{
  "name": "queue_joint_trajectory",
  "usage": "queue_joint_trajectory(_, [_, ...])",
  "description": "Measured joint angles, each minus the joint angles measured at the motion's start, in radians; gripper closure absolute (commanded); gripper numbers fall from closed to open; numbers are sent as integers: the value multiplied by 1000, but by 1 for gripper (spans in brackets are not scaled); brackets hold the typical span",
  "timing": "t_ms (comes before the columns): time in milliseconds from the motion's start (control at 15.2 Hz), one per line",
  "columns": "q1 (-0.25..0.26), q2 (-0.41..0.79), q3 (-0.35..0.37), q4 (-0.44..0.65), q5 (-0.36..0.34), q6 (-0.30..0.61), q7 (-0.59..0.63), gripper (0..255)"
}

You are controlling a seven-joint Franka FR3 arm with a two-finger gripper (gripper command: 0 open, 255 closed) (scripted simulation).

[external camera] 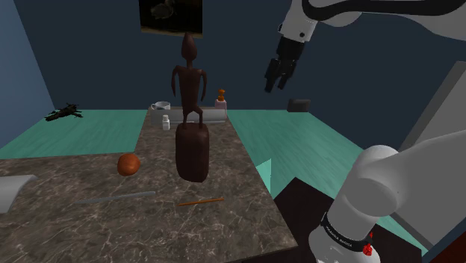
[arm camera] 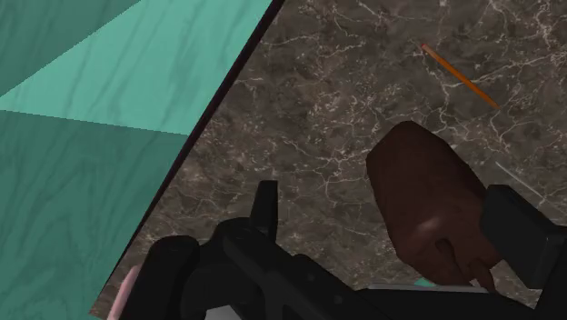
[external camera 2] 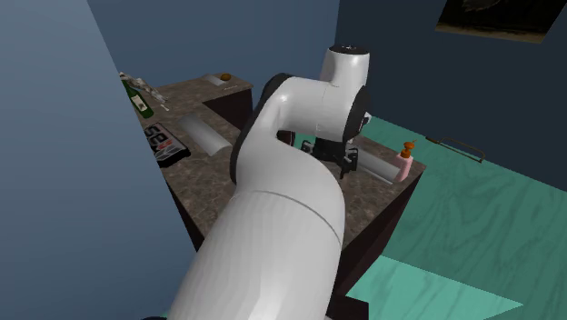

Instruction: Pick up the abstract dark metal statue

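Marbled countertop, brown statue below open jaws

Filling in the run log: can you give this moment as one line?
stage: pre-grasp | gripper: open, in the air, empty | statue: upright on marble counter, untouched

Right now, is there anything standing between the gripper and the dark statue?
Nothing visible does. The open gripper hangs in free air to the shoulder view's right of the statue; the orange-capped bottle stands lower, on the counter.
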Motion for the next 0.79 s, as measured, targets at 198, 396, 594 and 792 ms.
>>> queue_joint_trajectory(198, [17,-1,-5,-42,7,78,-31,0])
queue_joint_trajectory(396, [58,-6,-21,-128,25,254,-108,0])
queue_joint_trajectory(594, [110,17,-46,-196,50,447,-202,0])
queue_joint_trajectory(792, [179,76,-85,-248,88,658,-314,0])
